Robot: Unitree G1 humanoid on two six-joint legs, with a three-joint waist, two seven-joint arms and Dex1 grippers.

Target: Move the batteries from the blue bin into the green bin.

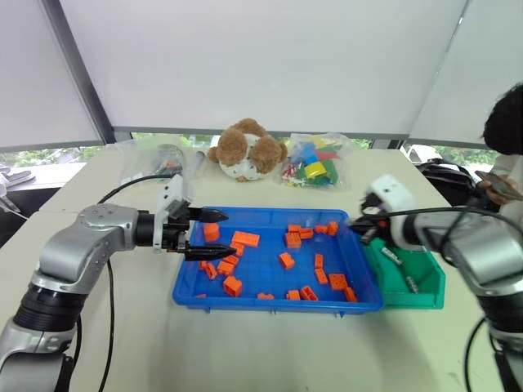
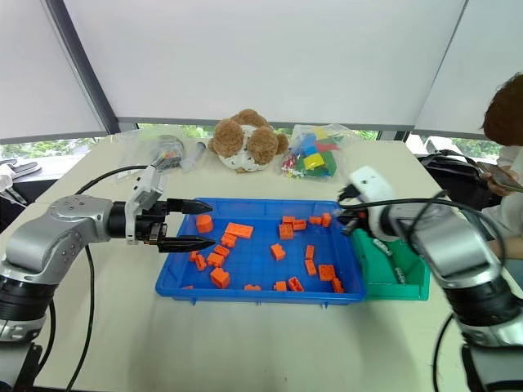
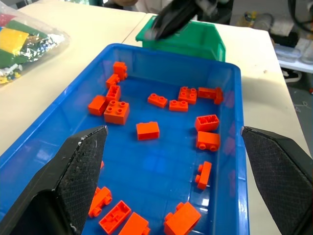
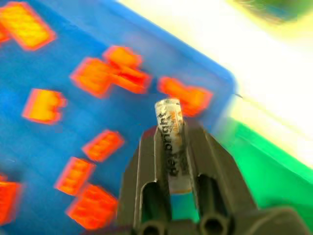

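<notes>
The wide blue bin (image 1: 278,304) lies mid-table, with several orange blocks (image 1: 245,239) inside. The smaller green bin (image 1: 426,287) stands against its right side, and two batteries (image 1: 391,258) rest in it. My right gripper (image 1: 360,229) hangs over the blue bin's right wall beside the green bin. In the right wrist view it (image 4: 171,129) is shut on a silver battery (image 4: 168,115) that sticks out past the fingertips. My left gripper (image 1: 230,233) is held open and empty over the blue bin's left part, pointing right.
A teddy bear (image 1: 247,151), a bag of coloured blocks (image 1: 315,163) and a clear bag (image 1: 159,159) sit at the table's far side. A person (image 1: 505,122) is at the right edge, beyond the green bin.
</notes>
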